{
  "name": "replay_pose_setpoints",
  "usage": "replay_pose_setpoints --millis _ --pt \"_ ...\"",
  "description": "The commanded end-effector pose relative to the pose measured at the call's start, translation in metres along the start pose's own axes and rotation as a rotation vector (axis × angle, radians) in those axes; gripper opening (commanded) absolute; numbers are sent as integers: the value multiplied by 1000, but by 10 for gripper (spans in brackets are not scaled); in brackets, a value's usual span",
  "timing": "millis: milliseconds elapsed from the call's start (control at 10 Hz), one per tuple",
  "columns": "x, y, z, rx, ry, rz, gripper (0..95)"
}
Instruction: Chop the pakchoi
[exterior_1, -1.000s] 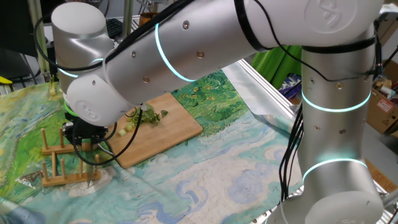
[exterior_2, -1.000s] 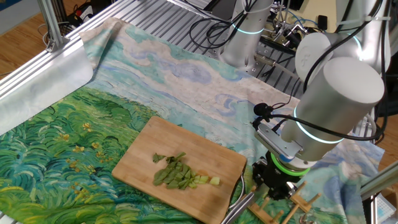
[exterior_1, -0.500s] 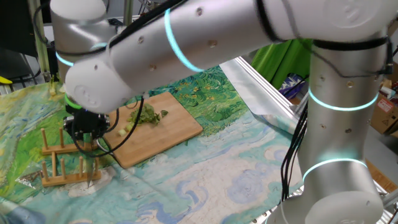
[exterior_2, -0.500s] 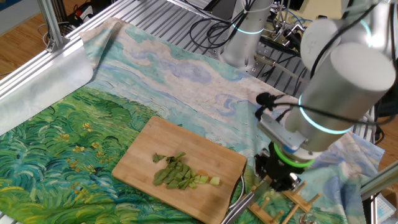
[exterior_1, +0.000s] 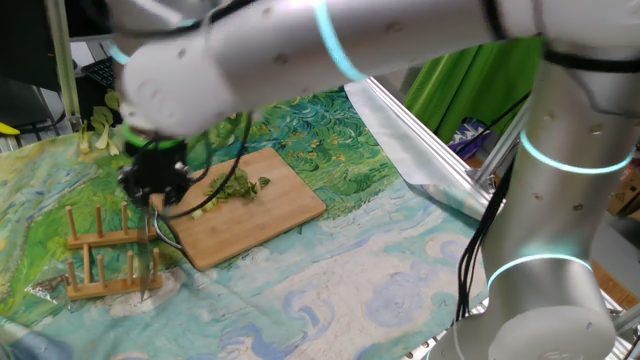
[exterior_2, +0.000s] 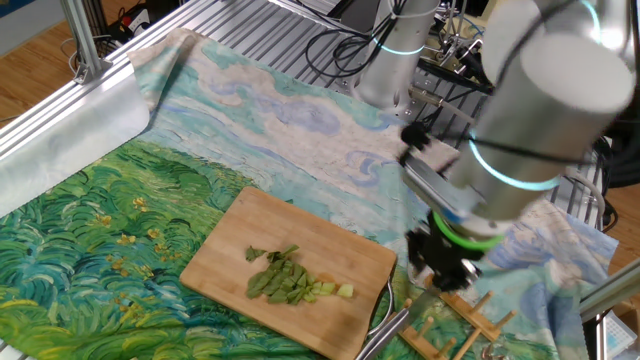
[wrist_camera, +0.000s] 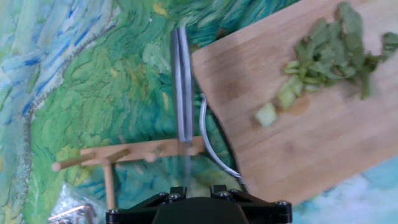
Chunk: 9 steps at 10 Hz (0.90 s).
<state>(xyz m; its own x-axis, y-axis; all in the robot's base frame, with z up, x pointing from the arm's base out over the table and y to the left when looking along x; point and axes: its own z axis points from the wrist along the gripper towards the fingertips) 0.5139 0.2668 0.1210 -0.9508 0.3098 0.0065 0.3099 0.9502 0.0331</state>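
Note:
The pakchoi (exterior_1: 235, 187) (exterior_2: 290, 278) (wrist_camera: 323, 59) lies as short cut pieces on a bamboo cutting board (exterior_1: 270, 215) (exterior_2: 300, 230) (wrist_camera: 311, 149); one pale stalk chunk sits apart at the end of the pile. My gripper (exterior_1: 155, 190) (exterior_2: 440, 275) (wrist_camera: 196, 190) hangs just off the board's short edge, above a wooden rack (exterior_1: 100, 265) (exterior_2: 465, 325) (wrist_camera: 124, 154). A knife (wrist_camera: 182, 87) (exterior_2: 385, 325) rests edge-on in the rack below the jaws, along the board's edge over the cloth. The jaws stand close together above it.
A painted cloth covers the table. A curved metal wire (wrist_camera: 208, 143) lies by the board's corner. Whole leafy greens (exterior_1: 95, 135) sit at the far left. Metal frame rails (exterior_1: 420, 150) (exterior_2: 60, 140) edge the table.
The gripper has risen from the rack and shifted toward the board, and the arm has swung upward. The pakchoi pieces and board have not moved.

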Motion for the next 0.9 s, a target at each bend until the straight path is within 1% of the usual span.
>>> replay_pose_setpoints --millis 100,200,300,400,500,600,700,800,900 --pt "-8 -15 -7 13 -11 -65 190" --pt "-14 -27 -11 12 -11 -91 190" --pt "-25 -44 -13 14 -13 -138 0" --pt "-32 -53 -13 18 -17 -163 0" --pt "-44 -70 -10 19 -25 -204 0" --pt "-50 -82 -9 22 -26 -234 0" --pt "-58 -88 -7 24 -28 -257 0" --pt "-63 -91 -6 39 -29 -278 0" --pt "-71 -94 -3 32 -24 -290 0"
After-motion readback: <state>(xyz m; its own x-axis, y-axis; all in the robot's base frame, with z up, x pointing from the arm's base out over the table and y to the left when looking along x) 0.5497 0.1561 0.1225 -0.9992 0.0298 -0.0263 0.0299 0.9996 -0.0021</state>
